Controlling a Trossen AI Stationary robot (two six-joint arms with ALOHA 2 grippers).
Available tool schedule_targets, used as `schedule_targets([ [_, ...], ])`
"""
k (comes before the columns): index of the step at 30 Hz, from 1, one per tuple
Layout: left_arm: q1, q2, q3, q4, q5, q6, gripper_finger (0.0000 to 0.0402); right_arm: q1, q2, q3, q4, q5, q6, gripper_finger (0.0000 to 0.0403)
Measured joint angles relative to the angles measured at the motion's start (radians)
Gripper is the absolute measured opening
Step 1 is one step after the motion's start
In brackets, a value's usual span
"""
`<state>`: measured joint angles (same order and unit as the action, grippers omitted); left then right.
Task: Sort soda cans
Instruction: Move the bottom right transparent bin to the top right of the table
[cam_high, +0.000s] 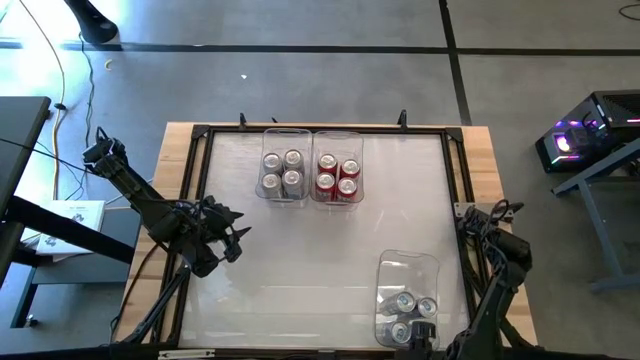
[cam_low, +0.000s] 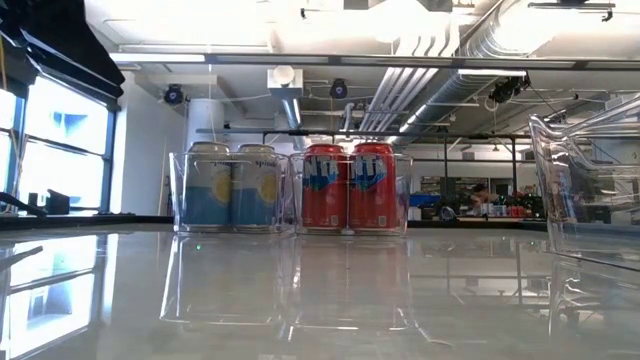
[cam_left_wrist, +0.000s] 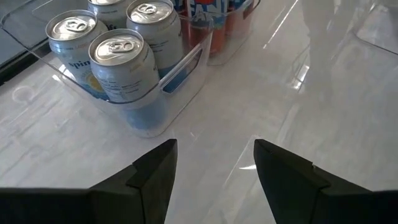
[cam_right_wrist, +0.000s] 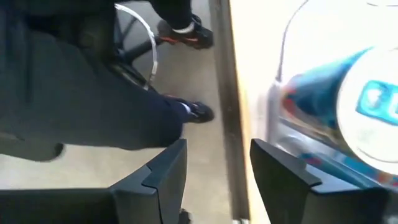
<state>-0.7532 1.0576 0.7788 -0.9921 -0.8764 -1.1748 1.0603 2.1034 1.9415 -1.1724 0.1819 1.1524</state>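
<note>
Fingers apart and empty on both grippers; left gripper (cam_high: 232, 238) idle at nine o'clock, right gripper (cam_right_wrist: 217, 180) nearer upright blue cans (cam_high: 405, 316) at five o'clock.

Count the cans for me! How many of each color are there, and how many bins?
Silver-grey cans, in the left bin at the back: 4
Red cans, in the bin beside it: 4
Cans in the near bin, colors hard to tell from above: 4 as far as I can see
Total cans: 12
Clear bins: 3
</note>
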Motion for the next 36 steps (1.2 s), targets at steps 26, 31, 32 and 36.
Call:
schedule_targets([
  [26, 0.000, 0.000, 0.000, 0.009, 0.003, 0.000, 0.0208, -0.032, 0.038, 0.000, -0.085, 0.026, -0.010, 0.0144],
  [31, 0.000, 0.000, 0.000, 0.011, 0.003, 0.000, 0.0208, -0.034, 0.068, 0.000, -0.085, -0.012, -0.039, 0.0096],
  [32, 0.000, 0.000, 0.000, 0.011, 0.003, 0.000, 0.0208, -0.034, 0.072, 0.000, -0.087, -0.015, -0.046, 0.0087],
  [36, 0.000, 0.000, 0.000, 0.010, 0.003, 0.000, 0.0208, -0.034, 0.074, 0.001, -0.098, -0.019, -0.054, 0.0037],
])
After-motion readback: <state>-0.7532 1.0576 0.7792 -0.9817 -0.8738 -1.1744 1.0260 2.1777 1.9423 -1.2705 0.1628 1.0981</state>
